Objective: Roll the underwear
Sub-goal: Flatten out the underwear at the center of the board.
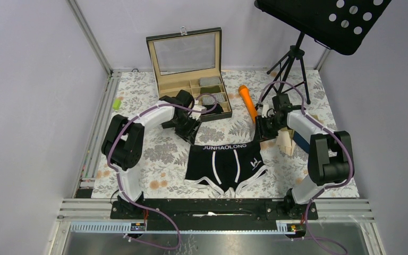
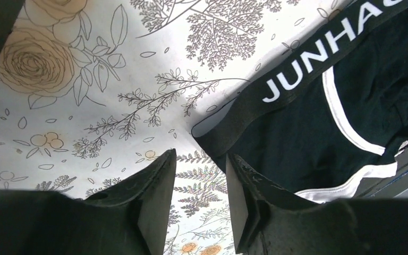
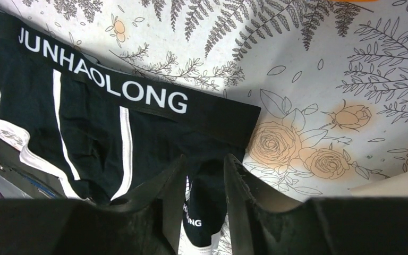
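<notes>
Jaws parted near JUNHAOLONG underwear [image 1: 224,166]

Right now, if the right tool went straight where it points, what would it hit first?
Probably the underwear: its dark fabric fills the gap of the open right tool, though depth is unclear.
</notes>
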